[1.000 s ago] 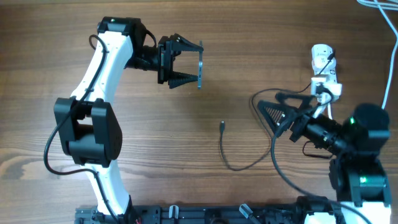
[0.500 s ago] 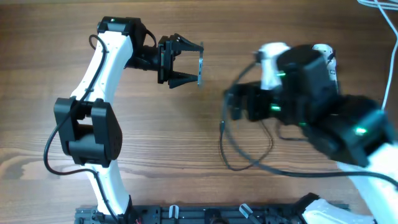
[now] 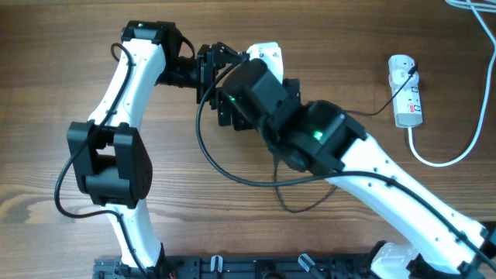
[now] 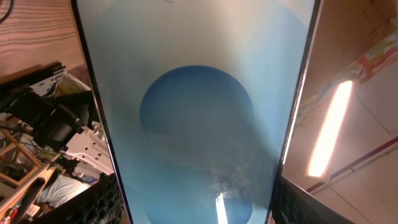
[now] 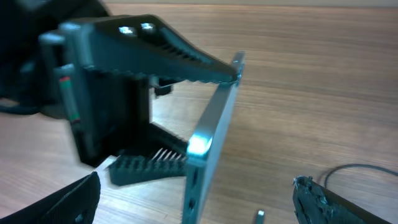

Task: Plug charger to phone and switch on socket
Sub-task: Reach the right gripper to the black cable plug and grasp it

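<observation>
My left gripper (image 4: 199,208) is shut on the phone (image 4: 199,112), whose pale blue screen with a darker blue circle fills the left wrist view. In the right wrist view the phone (image 5: 214,134) stands edge-on between the left gripper's ribbed fingers (image 5: 211,118). My right gripper (image 5: 196,182) is open and empty, its fingers either side of the phone's lower edge. A small connector tip (image 5: 260,216) shows at the bottom edge there. In the overhead view the right arm (image 3: 310,136) hides the phone. The charger cable (image 3: 298,208) lies on the table. The socket (image 3: 408,93) lies at the far right.
The socket's white cord (image 3: 465,147) loops along the right edge of the wooden table (image 3: 62,101). The left arm (image 3: 116,101) stands at the left. A black rail (image 3: 232,267) runs along the table's front edge.
My right arm has swung from beside the socket at the right across to the left, over the held phone. The left arm and the phone have stayed put.
</observation>
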Available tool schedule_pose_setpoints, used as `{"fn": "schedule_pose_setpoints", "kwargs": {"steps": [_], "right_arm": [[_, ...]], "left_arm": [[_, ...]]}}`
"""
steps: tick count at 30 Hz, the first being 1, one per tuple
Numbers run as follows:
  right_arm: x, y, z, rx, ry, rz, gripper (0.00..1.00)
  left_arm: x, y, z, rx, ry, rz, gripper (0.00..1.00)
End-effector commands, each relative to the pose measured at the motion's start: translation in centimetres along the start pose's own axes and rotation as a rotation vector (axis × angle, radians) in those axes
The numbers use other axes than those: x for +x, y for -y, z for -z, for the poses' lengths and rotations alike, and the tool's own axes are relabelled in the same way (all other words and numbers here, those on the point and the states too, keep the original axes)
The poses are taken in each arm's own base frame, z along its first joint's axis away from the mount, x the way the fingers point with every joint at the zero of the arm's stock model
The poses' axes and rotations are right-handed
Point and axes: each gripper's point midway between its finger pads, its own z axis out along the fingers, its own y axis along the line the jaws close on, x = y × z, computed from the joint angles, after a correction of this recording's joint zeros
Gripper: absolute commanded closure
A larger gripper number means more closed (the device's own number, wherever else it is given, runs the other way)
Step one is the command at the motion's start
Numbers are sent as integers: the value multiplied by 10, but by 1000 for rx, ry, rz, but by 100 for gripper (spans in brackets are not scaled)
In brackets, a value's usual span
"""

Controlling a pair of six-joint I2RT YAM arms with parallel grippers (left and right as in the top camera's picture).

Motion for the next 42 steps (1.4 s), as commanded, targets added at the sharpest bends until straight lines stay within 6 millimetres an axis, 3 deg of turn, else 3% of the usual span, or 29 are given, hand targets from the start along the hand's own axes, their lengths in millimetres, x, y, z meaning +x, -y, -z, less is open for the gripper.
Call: {"fn": "schedule_pose_setpoints", "kwargs": {"steps": [1, 4, 8, 10, 14, 21, 27, 29, 35, 42], "right_arm": [[-11, 10, -7, 89, 60, -50, 5], [-9, 8, -14, 96, 52, -43, 13], [-12, 4, -16, 85, 66, -37, 34], [-14, 3, -16, 82, 71, -28, 49], [-15, 2, -16, 78, 78, -32, 56], [-13, -2, -31, 91, 71, 0, 56], [-16, 3, -30, 119, 92, -2, 60], [-17, 4, -30, 124, 98, -3, 66], [-22, 4, -30, 127, 119, -12, 71], [-21, 4, -30, 128, 117, -12, 88]], "left_arm": [[14, 17, 4, 43, -11, -48, 25], [14, 17, 4, 43, -11, -48, 25], [14, 17, 4, 43, -11, -48, 25], [14, 17, 4, 43, -11, -48, 25], [14, 17, 4, 44, -11, -48, 25], [15, 16, 4, 44, -11, -36, 25], [15, 16, 4, 44, -11, -37, 25], [15, 16, 4, 43, -11, -37, 25], [15, 16, 4, 44, -11, -37, 25], [15, 16, 4, 44, -11, -37, 25]]}}
